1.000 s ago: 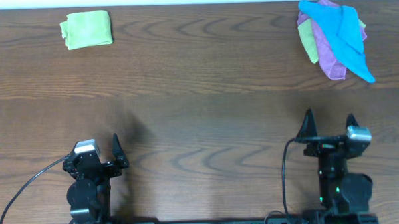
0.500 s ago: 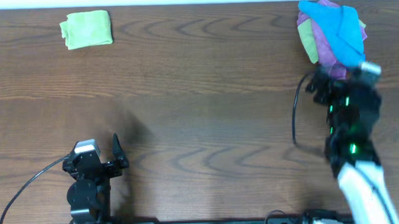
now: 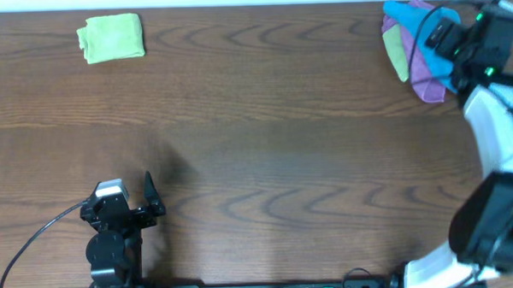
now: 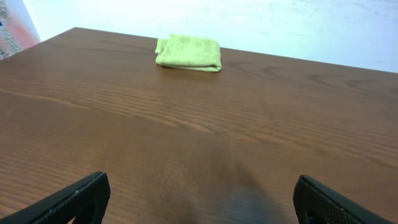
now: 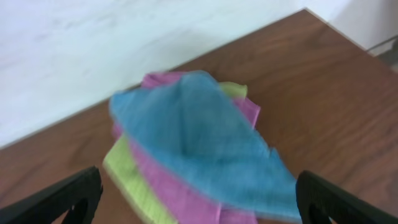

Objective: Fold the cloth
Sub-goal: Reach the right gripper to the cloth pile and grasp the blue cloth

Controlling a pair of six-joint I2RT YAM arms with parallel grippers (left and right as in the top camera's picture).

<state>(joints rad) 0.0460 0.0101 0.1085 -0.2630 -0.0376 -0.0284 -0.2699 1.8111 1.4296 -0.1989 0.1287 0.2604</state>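
Observation:
The sky-blue cloth (image 3: 416, 20) lies crumpled on top of a pile at the table's far right corner, over a purple cloth (image 3: 424, 76) and a lime-green cloth (image 3: 396, 52). My right gripper (image 3: 448, 36) hovers over the pile's right side and hides part of the blue cloth. In the right wrist view the blue cloth (image 5: 199, 134) sits between the wide-open fingers of the right gripper (image 5: 199, 183), which hold nothing. My left gripper (image 3: 134, 189) rests near the front left edge, and the left wrist view shows it (image 4: 199, 190) open and empty.
A folded lime-green cloth (image 3: 110, 37) lies at the far left, also in the left wrist view (image 4: 188, 52). The wooden table (image 3: 256, 144) ends at a white wall just behind the pile. In the right wrist view the purple cloth (image 5: 177, 186) and lime cloth (image 5: 127, 177) stick out under the blue one.
My right arm has swung from its rest place at the front right up to the cloth pile at the far right corner. The left arm has not moved.

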